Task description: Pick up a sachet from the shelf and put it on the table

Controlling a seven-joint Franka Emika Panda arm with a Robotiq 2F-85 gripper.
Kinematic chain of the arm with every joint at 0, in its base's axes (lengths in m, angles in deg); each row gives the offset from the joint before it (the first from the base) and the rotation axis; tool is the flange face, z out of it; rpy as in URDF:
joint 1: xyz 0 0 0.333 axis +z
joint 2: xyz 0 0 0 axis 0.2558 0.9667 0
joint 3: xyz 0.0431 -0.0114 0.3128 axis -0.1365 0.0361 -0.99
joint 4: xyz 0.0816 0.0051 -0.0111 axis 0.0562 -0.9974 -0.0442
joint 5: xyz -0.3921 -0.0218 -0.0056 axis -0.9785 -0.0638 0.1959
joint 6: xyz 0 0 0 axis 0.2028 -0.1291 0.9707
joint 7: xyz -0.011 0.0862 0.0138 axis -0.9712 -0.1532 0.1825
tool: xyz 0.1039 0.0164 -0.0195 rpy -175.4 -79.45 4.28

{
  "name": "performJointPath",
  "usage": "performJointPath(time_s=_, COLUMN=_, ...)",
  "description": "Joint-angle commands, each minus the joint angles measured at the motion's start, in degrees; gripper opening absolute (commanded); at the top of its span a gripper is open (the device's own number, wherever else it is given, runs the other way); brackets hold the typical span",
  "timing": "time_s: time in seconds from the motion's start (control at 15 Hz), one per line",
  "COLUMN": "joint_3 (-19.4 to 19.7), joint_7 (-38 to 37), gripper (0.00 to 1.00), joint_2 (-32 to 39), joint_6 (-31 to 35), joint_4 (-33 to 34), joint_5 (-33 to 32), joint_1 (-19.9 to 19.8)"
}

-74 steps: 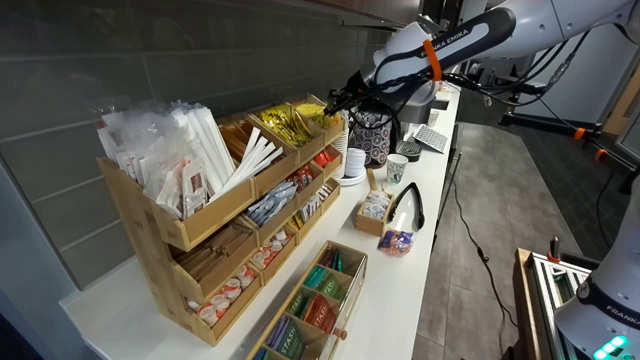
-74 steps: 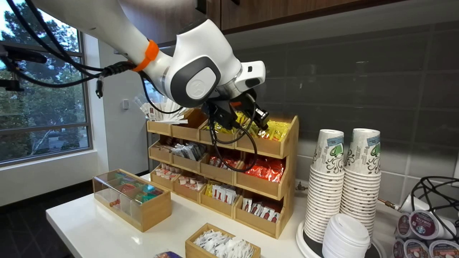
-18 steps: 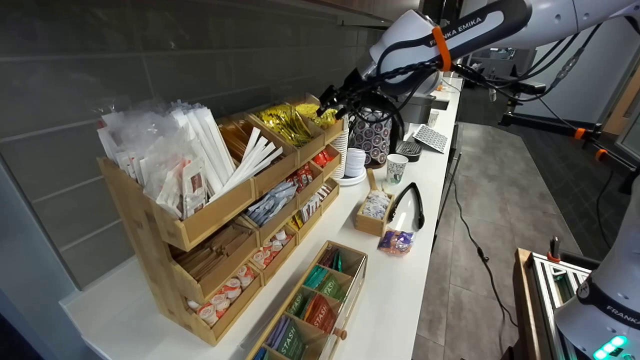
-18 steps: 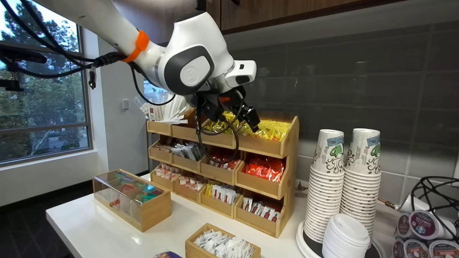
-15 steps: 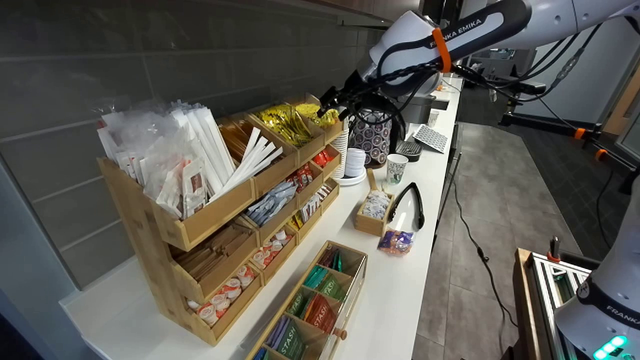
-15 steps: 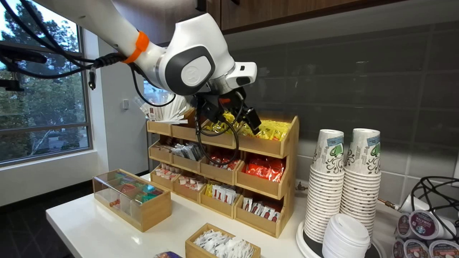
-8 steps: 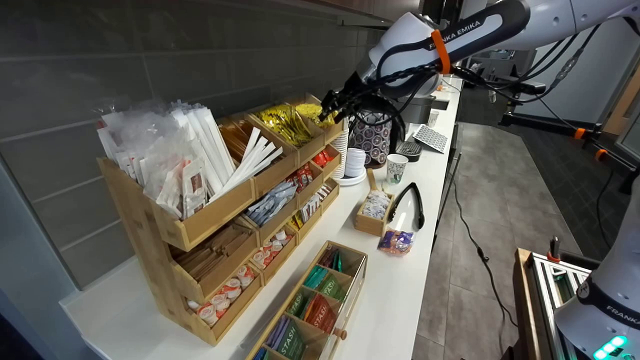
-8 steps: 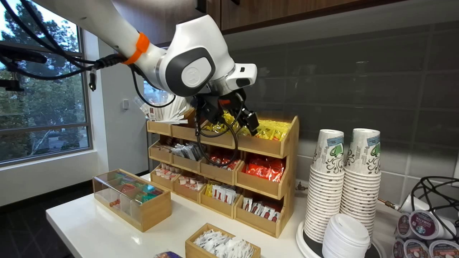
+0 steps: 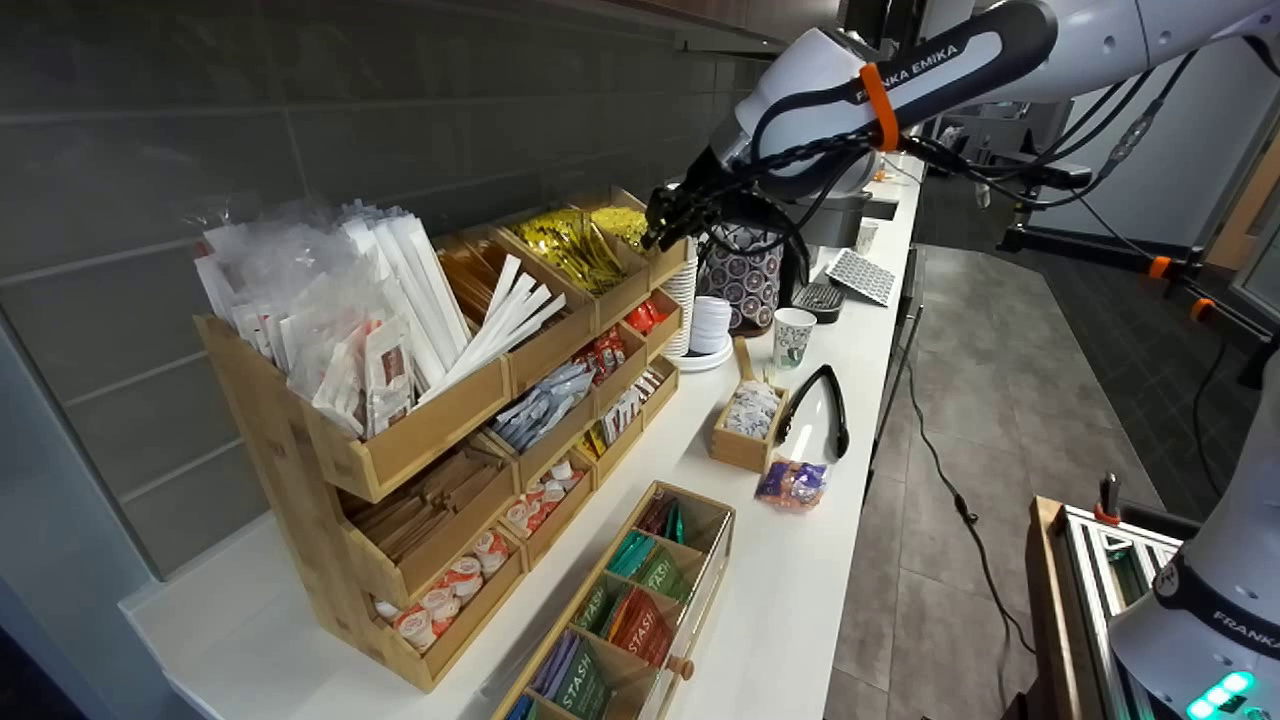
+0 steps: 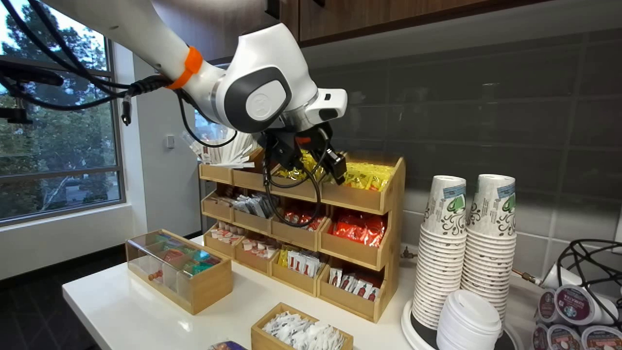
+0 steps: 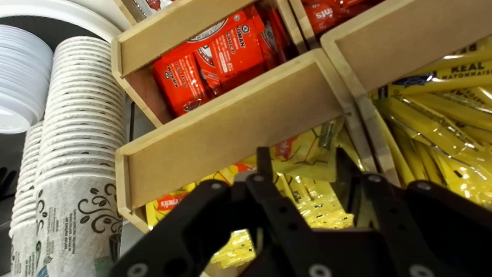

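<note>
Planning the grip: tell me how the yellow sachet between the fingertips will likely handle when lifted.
The sachet will probably bend easily: it looks thin and flat. Its glossy surface might slip between the fingers. It may drag others along, lying among similar yellow packets.

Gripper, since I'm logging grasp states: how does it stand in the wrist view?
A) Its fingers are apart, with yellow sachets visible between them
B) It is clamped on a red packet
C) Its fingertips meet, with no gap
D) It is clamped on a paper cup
A: in the wrist view the gripper has its fingers apart, and yellow sachets show through the gap.
</note>
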Motion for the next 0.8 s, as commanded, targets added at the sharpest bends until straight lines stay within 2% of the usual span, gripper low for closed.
performJointPath(time_s=0.0, joint_3=0.4, joint_7=-2.42, gripper=0.08, joint_2=0.09, joint_6=-0.9, joint_4=0.25, joint_5=-1.64, joint_1=0.41)
performJointPath(time_s=0.07, joint_3=0.43, joint_7=-2.56, gripper=0.01, joint_2=0.06, joint_6=-0.89, joint_4=0.27, joint_5=-1.68, joint_1=0.42)
performJointPath(time_s=0.13, joint_3=0.44, joint_7=-2.69, gripper=0.0, joint_2=-0.01, joint_6=-0.92, joint_4=0.3, joint_5=-1.71, joint_1=0.42)
performJointPath(time_s=0.73, joint_3=-0.22, joint_7=-2.83, gripper=0.0, joint_2=-4.32, joint_6=-1.38, joint_4=-1.69, joint_5=-0.71, joint_1=0.46)
